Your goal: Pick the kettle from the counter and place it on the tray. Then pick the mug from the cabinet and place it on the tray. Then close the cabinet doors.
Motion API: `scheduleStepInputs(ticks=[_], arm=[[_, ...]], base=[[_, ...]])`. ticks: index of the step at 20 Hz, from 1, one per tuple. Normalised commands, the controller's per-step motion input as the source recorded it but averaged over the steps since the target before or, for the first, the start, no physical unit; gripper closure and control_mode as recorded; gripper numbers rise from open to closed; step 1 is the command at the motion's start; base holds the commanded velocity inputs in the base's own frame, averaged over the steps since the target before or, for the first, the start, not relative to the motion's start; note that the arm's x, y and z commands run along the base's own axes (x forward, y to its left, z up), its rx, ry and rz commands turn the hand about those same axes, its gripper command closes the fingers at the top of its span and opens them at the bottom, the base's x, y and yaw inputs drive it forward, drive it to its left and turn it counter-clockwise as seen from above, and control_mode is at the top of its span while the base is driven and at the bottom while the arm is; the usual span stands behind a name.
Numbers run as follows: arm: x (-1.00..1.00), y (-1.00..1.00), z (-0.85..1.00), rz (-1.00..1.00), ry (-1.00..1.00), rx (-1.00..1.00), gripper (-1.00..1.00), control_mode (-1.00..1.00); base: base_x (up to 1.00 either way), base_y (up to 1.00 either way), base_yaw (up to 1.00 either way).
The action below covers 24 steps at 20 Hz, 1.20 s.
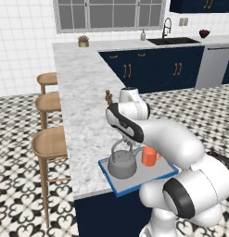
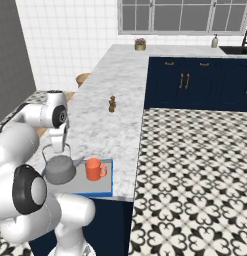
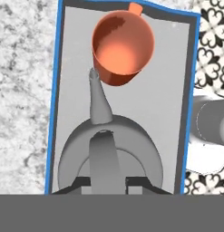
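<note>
The grey kettle (image 1: 121,165) (image 2: 60,171) (image 3: 147,152) appears to rest on the blue-rimmed tray (image 1: 134,186) (image 2: 110,176) (image 3: 54,113), at the near end of the marble counter (image 1: 83,92) (image 2: 112,132). My gripper (image 3: 108,182) (image 2: 59,144) hangs straight above the kettle, shut on its arched wire handle. The handle runs between the two fingertips in the hand view. The orange mug (image 1: 149,156) (image 2: 94,169) (image 3: 122,45) stands upright on the same tray, just past the kettle's spout. The cabinet and its doors are in view.
A small brown shaker (image 1: 108,96) (image 2: 112,103) stands farther along the counter. Wooden stools (image 1: 50,143) line its left side. A far counter with a sink (image 1: 174,40) and a plant pot (image 1: 83,41) lies beyond. Patterned floor lies to the right.
</note>
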Motion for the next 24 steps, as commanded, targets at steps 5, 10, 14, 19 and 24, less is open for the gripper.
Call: scheduleStepInputs(ticks=[5, 10, 14, 19, 24], arm=[[0.00, -0.08, -0.23, -0.04, 0.06, -0.02, 1.00, -1.00], [0.00, 0.00, -0.24, -0.04, 0.00, -0.03, 1.00, -1.00], [0.00, -0.05, -0.23, -0.01, 0.00, 0.00, 1.00, -1.00], [-0.01, 0.00, -0.35, -0.02, 0.00, 0.00, 1.00, -1.00], [-0.28, 0.00, -0.52, -0.02, 0.00, 0.00, 1.00, -1.00]], base=[[0.00, 0.00, 0.00], [0.00, 0.00, 0.00], [0.00, 0.00, 0.00], [0.00, 0.00, 0.00], [0.00, 0.00, 0.00]])
